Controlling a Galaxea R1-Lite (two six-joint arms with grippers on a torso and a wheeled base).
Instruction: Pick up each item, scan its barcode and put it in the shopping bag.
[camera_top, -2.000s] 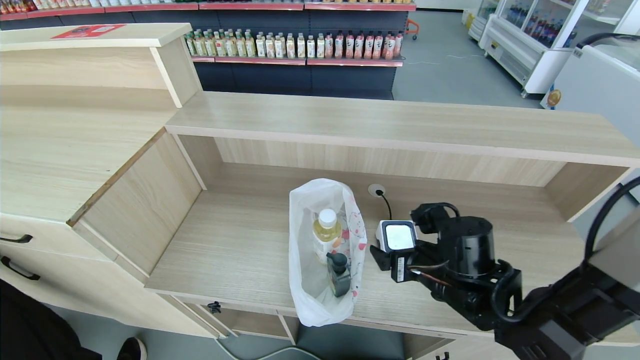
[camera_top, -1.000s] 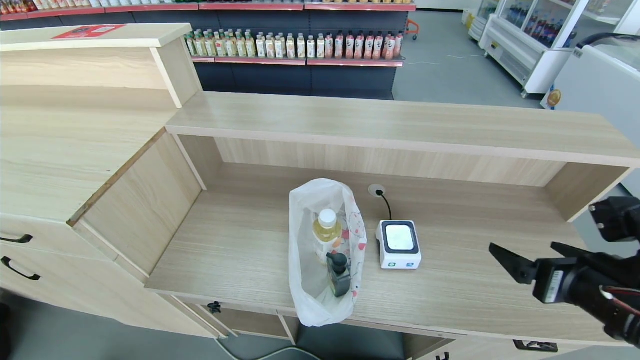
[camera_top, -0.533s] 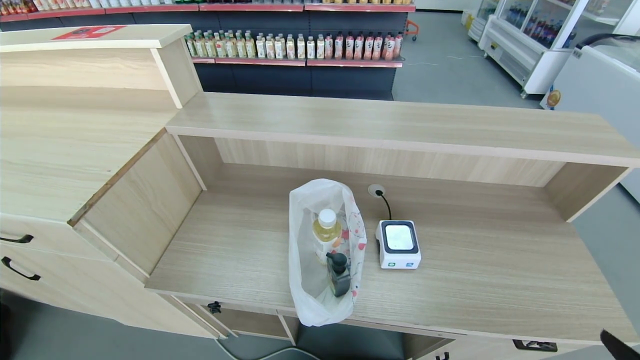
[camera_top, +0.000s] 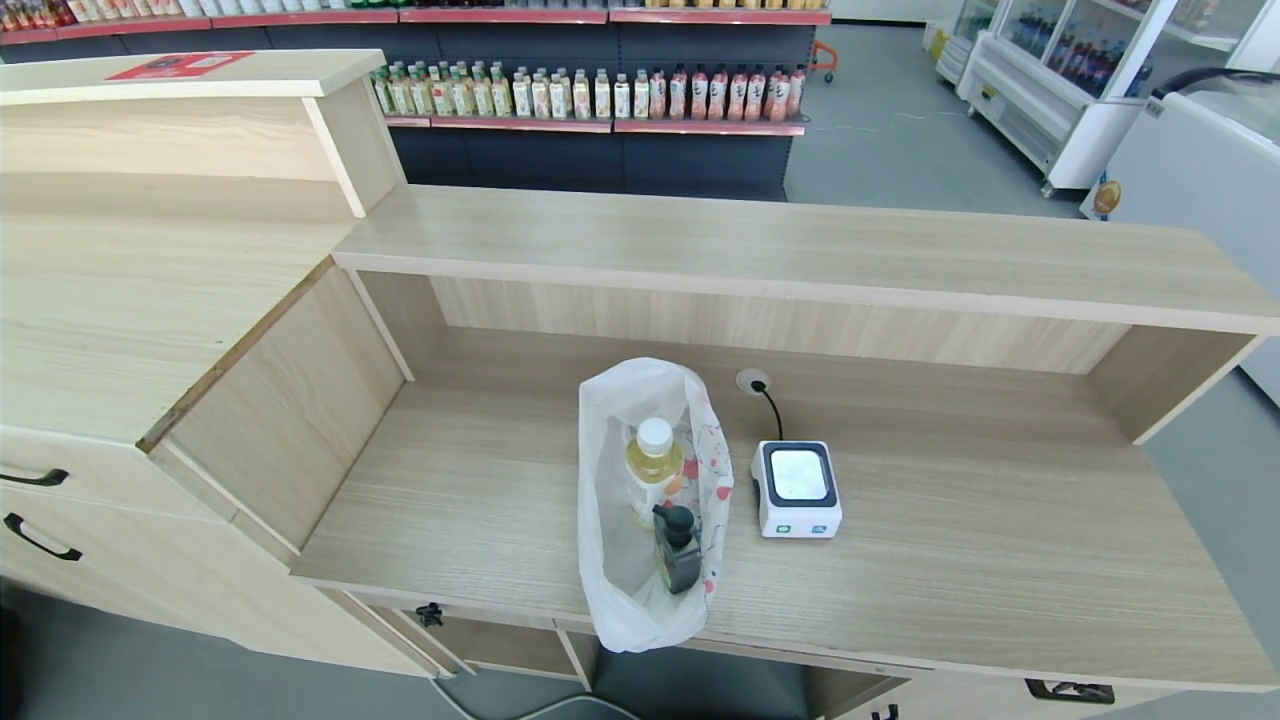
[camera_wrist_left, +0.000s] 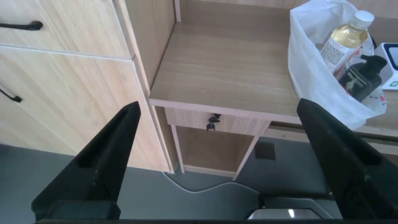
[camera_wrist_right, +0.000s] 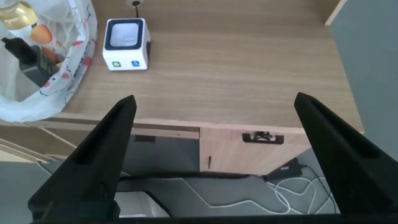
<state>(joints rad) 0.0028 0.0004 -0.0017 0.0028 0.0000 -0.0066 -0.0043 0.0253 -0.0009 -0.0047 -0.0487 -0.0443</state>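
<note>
**Bag packed, both grippers empty**

Left gripper (camera_wrist_left: 217, 106) hangs below the front edge of the counter (camera_top: 480, 490), fingers spread, gripping nothing. At centre frame the shopping bag (camera_top: 603, 500) stands open, with a yellow drink bottle (camera_top: 655, 462) and a dark pump bottle (camera_top: 678, 555) upright inside, probably already scanned. Just right of it sits the scanner (camera_top: 798, 488), window facing up for barcodes. Right gripper (camera_wrist_right: 214, 98) likewise gapes empty. The bag's folds hide its bottom, and no barcodes are legible.

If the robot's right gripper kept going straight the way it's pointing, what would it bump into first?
Probably the wooden counter, near its front edge, off to the side of the scanner. Nothing nearer shows in front of the open right gripper, though depth is hard to judge.
</note>
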